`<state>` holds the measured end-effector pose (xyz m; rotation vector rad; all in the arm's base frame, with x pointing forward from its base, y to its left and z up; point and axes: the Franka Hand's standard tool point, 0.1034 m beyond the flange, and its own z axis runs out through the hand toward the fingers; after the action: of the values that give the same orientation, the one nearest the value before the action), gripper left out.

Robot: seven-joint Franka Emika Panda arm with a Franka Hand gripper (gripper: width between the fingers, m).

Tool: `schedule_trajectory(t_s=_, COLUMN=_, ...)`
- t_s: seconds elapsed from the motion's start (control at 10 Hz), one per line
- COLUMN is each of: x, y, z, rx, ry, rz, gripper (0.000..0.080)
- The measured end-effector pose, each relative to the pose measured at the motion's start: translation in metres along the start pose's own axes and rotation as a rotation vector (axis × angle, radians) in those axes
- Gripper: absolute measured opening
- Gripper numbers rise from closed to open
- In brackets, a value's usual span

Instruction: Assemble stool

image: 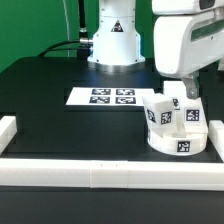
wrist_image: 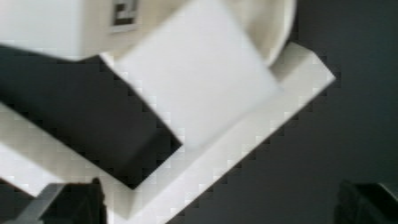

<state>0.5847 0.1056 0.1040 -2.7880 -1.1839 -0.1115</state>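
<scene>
On the exterior view's left, the black tabletop (image: 40, 100) carries only a white bar (image: 8, 133) along its edge. Toward the middle, the marker board (image: 101, 97) lies flat in front of the arm's base (image: 113, 40). On the exterior view's right stands the stool: its round seat (image: 178, 143) rests on the tabletop just inside the front bar (image: 110, 173), with blocky tagged legs (image: 188, 112) rising from its upper face. At least two legs show; how many are fully seated I cannot tell.

The pincer (image: 183, 90) hangs right over those legs with its jaws spread wide and nothing between them. In the wrist view the fingertips (wrist_image: 50, 205) stand apart at the picture's edge, and a plain white slanted leg (wrist_image: 205, 75) fills the space beyond them.

The step in hand looks like closing on a leg to seat or tighten it. To do it well, centre the jaws so both pads meet the leg's flat sides squarely, come straight down without nudging the neighbouring leg, and close gently so the seat does not slide toward the bar.
</scene>
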Motion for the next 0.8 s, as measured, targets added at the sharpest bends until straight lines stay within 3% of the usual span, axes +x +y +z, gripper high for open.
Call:
schedule_trajectory(t_s=0.4, x=-0.004, y=0.004, z=0.000, rx=-0.012, ry=-0.015, rz=-0.227, gripper=0.0649)
schedule_trajectory(t_s=0.5, x=-0.005, y=0.006, z=0.002, rx=-0.032, ry=-0.016, rz=-0.330, gripper=0.0649)
schedule_trajectory(t_s=0.8, x=-0.012, y=0.001, z=0.010, rx=-0.027, ry=-0.034, rz=-0.406, gripper=0.0649)
